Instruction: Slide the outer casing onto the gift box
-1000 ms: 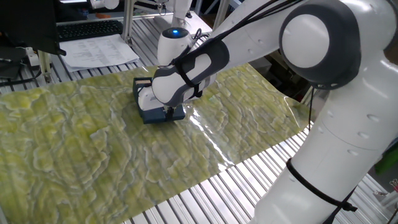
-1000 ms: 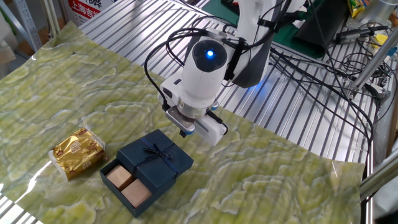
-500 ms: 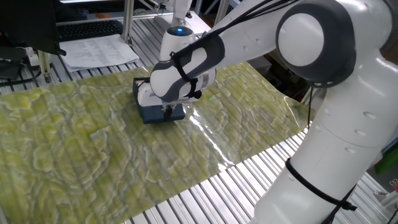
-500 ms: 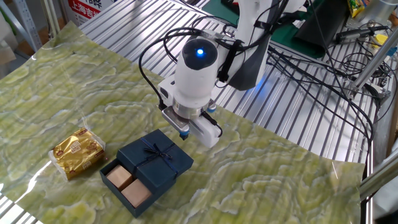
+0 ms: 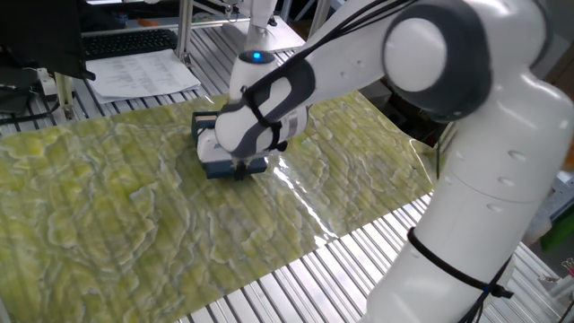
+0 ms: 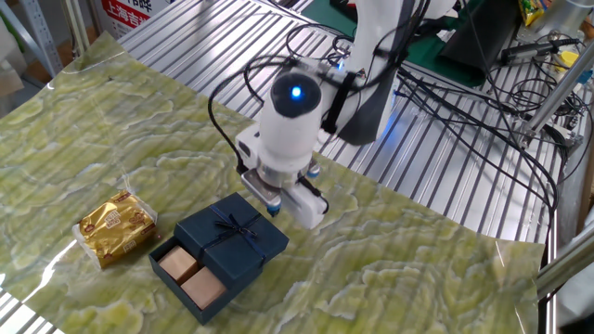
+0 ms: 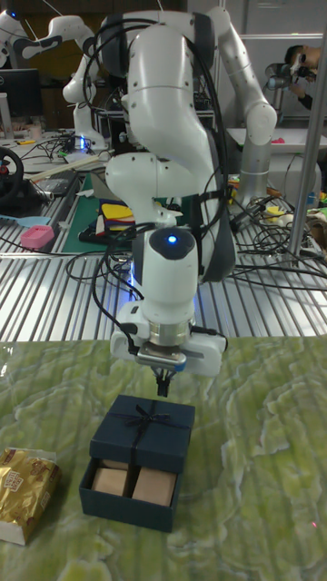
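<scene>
Your gripper (image 7: 164, 381) hangs just behind the far edge of the outer casing (image 7: 143, 425), fingers drawn together on nothing and pointing down. The casing covers only the back part of the gift box (image 7: 128, 491), whose open end shows two tan blocks; both lie on the green mat (image 6: 399, 278), near its front edge, beside the gold-wrapped item (image 6: 115, 226). You are in the approach: next, lower behind the casing and push it forward. Since a second ago the wrist has shifted toward the casing and dropped slightly.
</scene>
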Controlling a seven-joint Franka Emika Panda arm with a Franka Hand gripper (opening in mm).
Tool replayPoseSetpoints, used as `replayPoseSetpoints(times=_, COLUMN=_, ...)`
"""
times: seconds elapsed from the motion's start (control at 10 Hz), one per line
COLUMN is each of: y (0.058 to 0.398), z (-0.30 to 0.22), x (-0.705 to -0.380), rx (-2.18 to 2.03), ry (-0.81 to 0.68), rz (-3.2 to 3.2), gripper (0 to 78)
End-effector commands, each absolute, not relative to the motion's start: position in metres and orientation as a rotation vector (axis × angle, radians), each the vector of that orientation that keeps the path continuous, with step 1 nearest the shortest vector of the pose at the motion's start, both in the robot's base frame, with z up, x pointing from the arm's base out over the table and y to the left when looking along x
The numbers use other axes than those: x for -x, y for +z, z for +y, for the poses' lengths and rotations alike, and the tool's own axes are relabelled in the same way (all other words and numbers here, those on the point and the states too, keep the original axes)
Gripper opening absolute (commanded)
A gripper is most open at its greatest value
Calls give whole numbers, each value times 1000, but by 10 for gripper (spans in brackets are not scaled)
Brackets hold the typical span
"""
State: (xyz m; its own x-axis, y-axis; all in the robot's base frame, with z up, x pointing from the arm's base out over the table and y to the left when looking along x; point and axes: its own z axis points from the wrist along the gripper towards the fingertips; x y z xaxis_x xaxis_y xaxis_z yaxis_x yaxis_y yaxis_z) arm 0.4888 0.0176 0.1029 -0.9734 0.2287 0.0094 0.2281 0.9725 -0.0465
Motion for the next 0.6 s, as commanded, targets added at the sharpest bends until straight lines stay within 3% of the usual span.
replayPoseSetpoints(times=0.1, y=69, z=17, x=-493, rx=370, ry=53, rz=-3131, gripper=0)
replayPoseSetpoints(times=0.6, y=82, z=19, x=-494, rx=401, ry=47, rz=-3157, gripper=0)
